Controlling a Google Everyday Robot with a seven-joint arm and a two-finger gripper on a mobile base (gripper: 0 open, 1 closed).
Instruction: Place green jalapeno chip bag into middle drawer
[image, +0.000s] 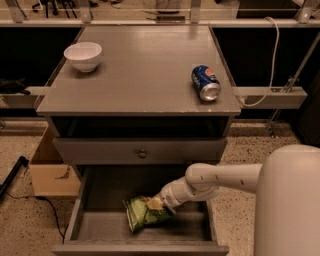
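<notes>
The green jalapeno chip bag (142, 214) lies low inside the open middle drawer (95, 227), on its floor left of centre. Its upper right end is tilted up towards my gripper. My gripper (155, 203) reaches in from the right on a white arm and is shut on that end of the bag. The fingertips cover the bag's top edge.
A flat grey drawer front with a round knob (142, 154) sits closed above the open drawer. On the cabinet top stand a white bowl (83, 55) at the back left and a blue soda can (206, 82) lying at the right. A cardboard box (50, 170) stands on the floor at the left.
</notes>
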